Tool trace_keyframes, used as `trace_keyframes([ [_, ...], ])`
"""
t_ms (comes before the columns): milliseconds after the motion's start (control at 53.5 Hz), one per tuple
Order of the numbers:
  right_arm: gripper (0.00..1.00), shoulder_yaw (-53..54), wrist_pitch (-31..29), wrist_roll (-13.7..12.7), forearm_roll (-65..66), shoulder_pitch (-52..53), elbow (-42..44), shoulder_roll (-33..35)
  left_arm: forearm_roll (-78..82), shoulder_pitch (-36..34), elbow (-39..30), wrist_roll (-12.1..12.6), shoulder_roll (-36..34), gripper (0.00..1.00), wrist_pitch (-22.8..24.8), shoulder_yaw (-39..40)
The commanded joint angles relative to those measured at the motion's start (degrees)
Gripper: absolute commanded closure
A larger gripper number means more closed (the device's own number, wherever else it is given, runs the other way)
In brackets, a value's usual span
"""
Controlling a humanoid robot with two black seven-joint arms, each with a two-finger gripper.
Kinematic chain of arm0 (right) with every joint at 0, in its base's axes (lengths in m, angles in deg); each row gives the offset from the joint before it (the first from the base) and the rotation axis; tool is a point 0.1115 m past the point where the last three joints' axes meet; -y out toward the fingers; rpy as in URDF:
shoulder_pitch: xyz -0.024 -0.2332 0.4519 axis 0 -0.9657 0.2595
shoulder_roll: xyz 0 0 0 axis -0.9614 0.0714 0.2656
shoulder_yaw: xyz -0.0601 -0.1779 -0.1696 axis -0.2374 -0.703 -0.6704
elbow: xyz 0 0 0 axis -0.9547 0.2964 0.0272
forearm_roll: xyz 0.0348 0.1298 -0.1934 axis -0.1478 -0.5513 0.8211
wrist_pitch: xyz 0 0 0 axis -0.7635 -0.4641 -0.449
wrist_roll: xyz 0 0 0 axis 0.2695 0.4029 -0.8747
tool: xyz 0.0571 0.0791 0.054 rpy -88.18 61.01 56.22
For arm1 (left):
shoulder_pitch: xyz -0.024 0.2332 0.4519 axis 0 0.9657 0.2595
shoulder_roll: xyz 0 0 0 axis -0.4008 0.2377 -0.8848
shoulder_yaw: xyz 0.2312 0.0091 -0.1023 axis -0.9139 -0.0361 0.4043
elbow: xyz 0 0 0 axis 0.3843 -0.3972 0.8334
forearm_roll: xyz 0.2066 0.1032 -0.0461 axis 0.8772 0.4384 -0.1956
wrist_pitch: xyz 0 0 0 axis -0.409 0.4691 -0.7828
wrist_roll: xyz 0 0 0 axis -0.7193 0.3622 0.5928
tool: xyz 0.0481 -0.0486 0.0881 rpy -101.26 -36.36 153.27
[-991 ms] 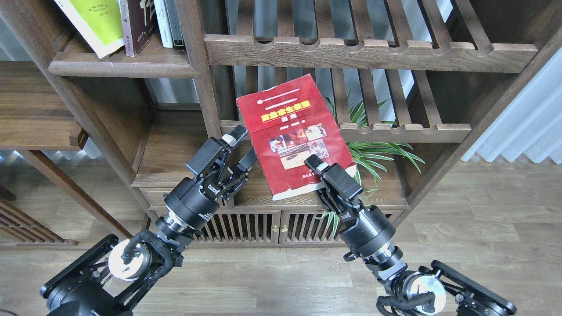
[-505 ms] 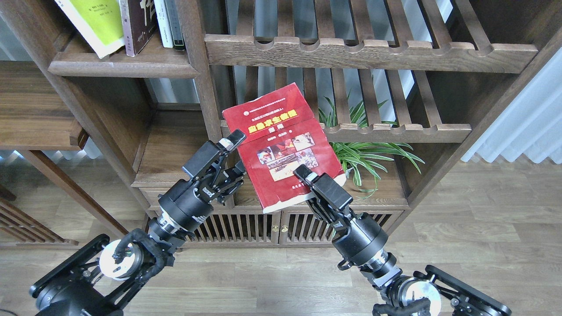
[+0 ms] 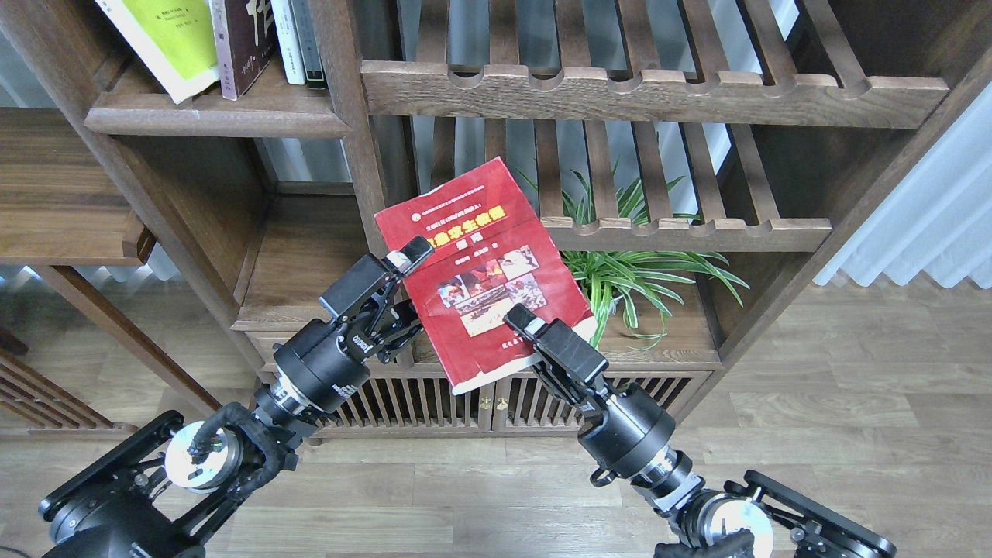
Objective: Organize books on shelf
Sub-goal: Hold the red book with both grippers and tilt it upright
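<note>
Books are split between two spots: the red book [image 3: 480, 271] hangs in the air before the bookcase, tilted, cover up, while the yellow-green book [image 3: 167, 43] and the maroon book [image 3: 242, 43] lean on the shelf [image 3: 209, 116] at upper left. The right gripper [image 3: 535, 335] is clamped on the red book's lower edge. The left gripper [image 3: 407, 291] straddles its left edge, fingers spread; whether they press it I cannot tell.

Single head view, forward and down, close over both arms; bookcase [image 3: 349, 155] ahead
</note>
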State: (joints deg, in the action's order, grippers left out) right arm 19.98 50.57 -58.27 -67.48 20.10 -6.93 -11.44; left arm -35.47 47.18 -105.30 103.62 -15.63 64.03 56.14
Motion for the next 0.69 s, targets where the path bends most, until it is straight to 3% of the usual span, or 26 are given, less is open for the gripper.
trace_keyframes([
  [0,0.97,-0.01,0.00,0.00,0.21,-0.09,0.03,0.00,0.00,-0.15,0.00,0.05,-0.07,0.08,0.00,-0.52],
  [281,0.97,-0.09,0.00,0.00,0.47,-0.01,0.47,-0.08,0.00,-0.23,0.00,0.05,0.02,0.14,0.00,-0.61],
  [355,0.97,-0.01,0.00,0.00,0.47,-0.01,0.47,-0.17,0.00,-0.23,0.00,0.05,-0.07,0.17,0.00,-0.69],
  [374,0.97,-0.01,0.00,0.00,0.47,-0.01,0.47,-0.52,0.00,-0.23,0.00,0.05,-0.25,0.24,0.00,-1.39],
  [486,0.97,-0.09,0.00,0.00,0.56,0.08,0.47,-1.31,0.00,-0.50,0.00,0.05,-0.42,0.33,0.00,-2.36],
  [673,0.97,-0.09,0.00,0.00,1.18,-0.01,0.47,-1.66,0.00,-0.76,0.00,0.05,-0.42,0.38,0.00,-3.07],
])
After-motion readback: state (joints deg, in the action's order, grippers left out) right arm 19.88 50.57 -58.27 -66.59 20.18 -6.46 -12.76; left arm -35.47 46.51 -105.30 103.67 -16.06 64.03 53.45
